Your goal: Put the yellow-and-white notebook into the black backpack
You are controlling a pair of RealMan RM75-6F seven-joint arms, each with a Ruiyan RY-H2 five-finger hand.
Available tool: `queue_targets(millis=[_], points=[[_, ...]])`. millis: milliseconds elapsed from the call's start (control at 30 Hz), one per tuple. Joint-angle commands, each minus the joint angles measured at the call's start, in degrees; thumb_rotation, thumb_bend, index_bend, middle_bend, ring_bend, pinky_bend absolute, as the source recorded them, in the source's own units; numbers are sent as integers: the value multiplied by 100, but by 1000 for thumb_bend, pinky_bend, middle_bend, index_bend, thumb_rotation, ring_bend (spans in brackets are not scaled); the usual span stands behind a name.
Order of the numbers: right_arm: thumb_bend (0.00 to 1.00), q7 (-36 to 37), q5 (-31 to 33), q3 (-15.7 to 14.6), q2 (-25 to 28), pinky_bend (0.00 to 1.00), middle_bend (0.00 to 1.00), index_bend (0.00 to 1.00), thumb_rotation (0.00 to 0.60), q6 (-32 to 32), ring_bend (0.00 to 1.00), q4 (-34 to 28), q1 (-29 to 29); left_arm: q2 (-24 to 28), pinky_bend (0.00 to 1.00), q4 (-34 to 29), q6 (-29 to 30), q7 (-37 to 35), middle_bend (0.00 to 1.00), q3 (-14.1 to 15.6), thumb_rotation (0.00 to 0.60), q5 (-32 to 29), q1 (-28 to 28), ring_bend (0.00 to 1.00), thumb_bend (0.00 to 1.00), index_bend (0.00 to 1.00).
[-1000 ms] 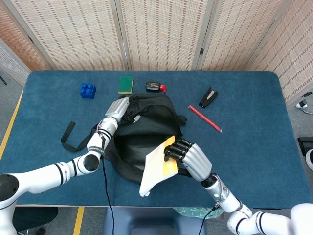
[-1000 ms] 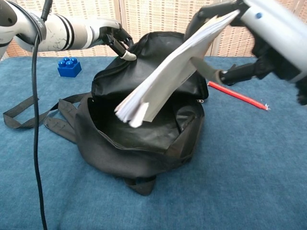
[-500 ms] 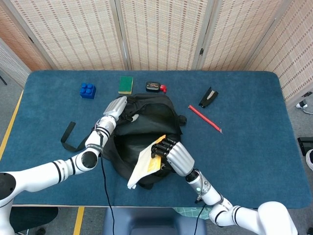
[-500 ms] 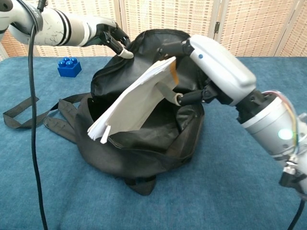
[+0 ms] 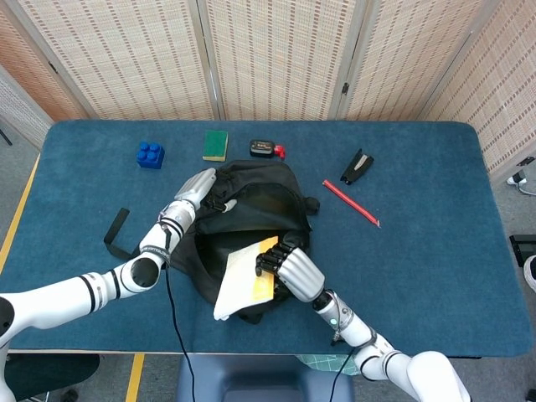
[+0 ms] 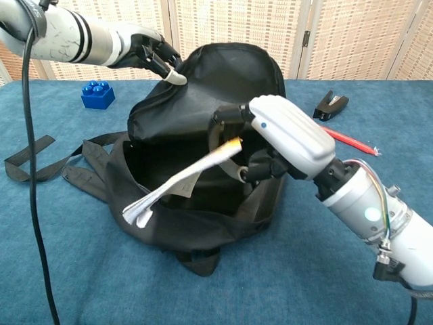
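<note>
gripping the thin yellow-and-white paper notebook (image 6: 183, 179) by one edge, the right hand (image 6: 287, 139) angles it over the soft black fabric backpack (image 5: 251, 209), while the left hand (image 6: 150, 54) apparently pinches the flap, keeping the mouth open.

Right hand (image 6: 287, 139) fingertips hidden behind notebook (image 6: 181, 180) and backpack (image 6: 203, 108) flap; head view hides its palm side. Left hand (image 5: 191, 191) fingers partly buried in backpack fabric; what they pinch unclear. Backpack interior dark, contents unreadable. Small black-red item (image 5: 266, 149) too small to identify. Both forearms cut off by chest view edges.
</note>
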Motion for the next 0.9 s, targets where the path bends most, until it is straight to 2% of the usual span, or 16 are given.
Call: queue_targets(millis=[33,467,667,900], points=[[457,35,25,-131,42,449,503,894,600,-15,482,110,-102,58,0,-59,-35,-82,240,16,600,11,21,166,448,606],[457,-704,128,-414,371,457,503,894,600,-543,477,177,-149,274,0,-287,-84,-381,237,99,600,148,68,155,448,604],[457,-1166,311,-256,261,458,504,894,600,-717,482,308,-32,327,0,-350,-75,-500,235,126,600,211,76,151,448,603],[457,-1754,500,4,-77,461,504,901,600,-659,480,762,211,408,0,-451,-60,-572,231,180,600,263,62,148,448,599]])
